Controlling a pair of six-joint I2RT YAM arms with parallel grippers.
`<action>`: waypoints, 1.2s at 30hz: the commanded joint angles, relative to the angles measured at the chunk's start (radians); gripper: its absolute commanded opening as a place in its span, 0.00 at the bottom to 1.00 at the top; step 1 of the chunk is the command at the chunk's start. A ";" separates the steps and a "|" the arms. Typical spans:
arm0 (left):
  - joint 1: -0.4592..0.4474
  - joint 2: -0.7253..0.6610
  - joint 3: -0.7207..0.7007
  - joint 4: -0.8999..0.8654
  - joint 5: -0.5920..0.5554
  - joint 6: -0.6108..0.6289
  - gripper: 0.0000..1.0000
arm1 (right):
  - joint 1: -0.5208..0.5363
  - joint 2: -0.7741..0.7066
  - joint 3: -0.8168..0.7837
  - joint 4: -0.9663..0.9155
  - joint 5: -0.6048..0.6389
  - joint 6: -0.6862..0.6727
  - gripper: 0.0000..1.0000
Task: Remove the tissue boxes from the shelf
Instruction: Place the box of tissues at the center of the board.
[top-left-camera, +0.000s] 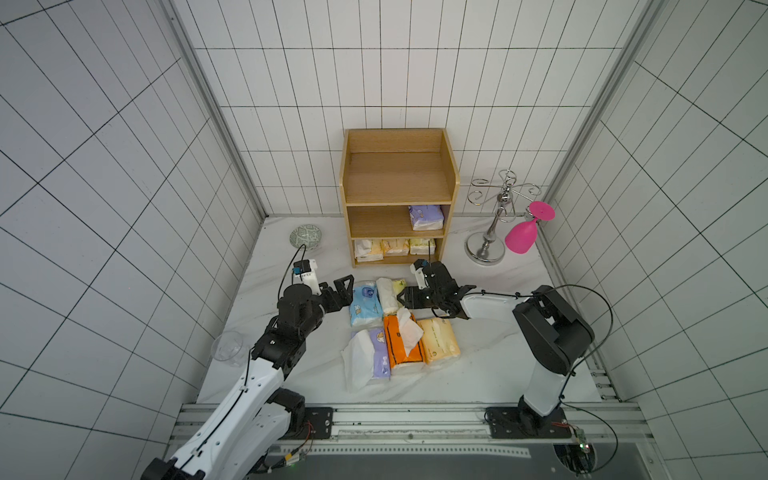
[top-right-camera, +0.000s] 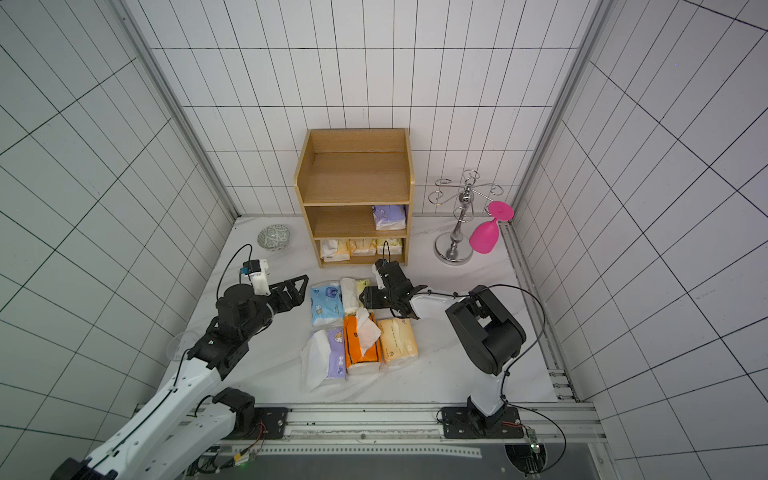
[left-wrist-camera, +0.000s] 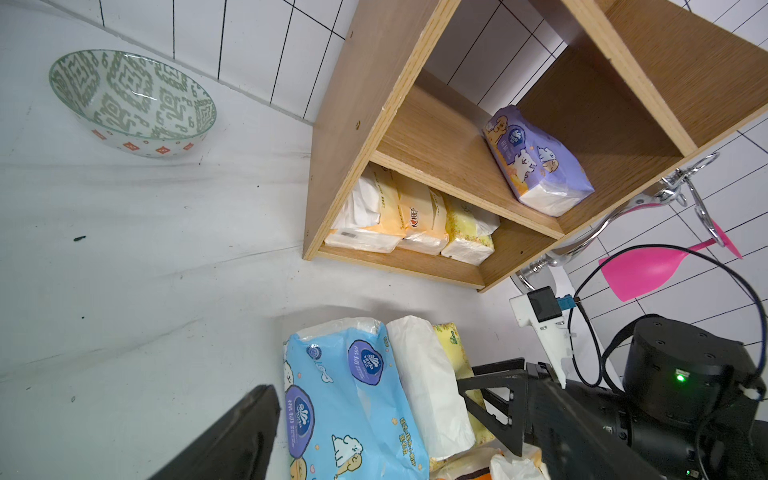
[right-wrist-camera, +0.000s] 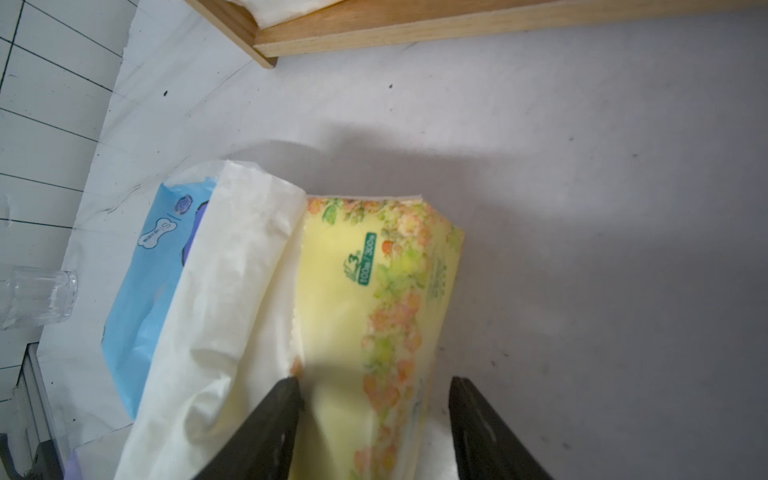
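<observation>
Quick take on this one. The shelf (top-left-camera: 395, 174) had its top tier bare, and four packs weren't out yet. A purple pack (top-left-camera: 426, 217) sat at the right end of the middle tier, and three pale ones (top-left-camera: 394, 247) were squeezed side by side on the bottom tier.

Five packs (top-left-camera: 401, 345) lay bunched on the surface (top-left-camera: 498, 374) right in front. I'd guess that spot meant a short swing for both arms and kept the shelf mouth clear.

Left gripper (top-left-camera: 348, 294) was wide open and empty, just beside the blue pack (top-left-camera: 365, 305), so it looked ready to go for another.

Right gripper (right-wrist-camera: 374, 382) hung low with jaws apart astride the yellow pack (right-wrist-camera: 353, 291), which lay flat on the surface. One finger (right-wrist-camera: 282, 415) touched the tissue side and the other showed a sliver of gap, so no real squeeze that I could see.

Those jammed-together bottom three looked like the tricky bit.
</observation>
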 joint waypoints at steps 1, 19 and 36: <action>0.001 0.000 -0.011 0.028 -0.022 0.024 0.98 | 0.026 0.030 0.034 0.034 -0.006 0.034 0.61; 0.094 0.108 0.107 0.112 0.053 0.041 0.98 | 0.003 -0.368 -0.078 0.024 0.306 0.171 0.68; 0.128 0.493 0.357 0.313 0.146 0.054 0.98 | -0.136 -0.239 0.199 0.079 0.435 0.355 0.73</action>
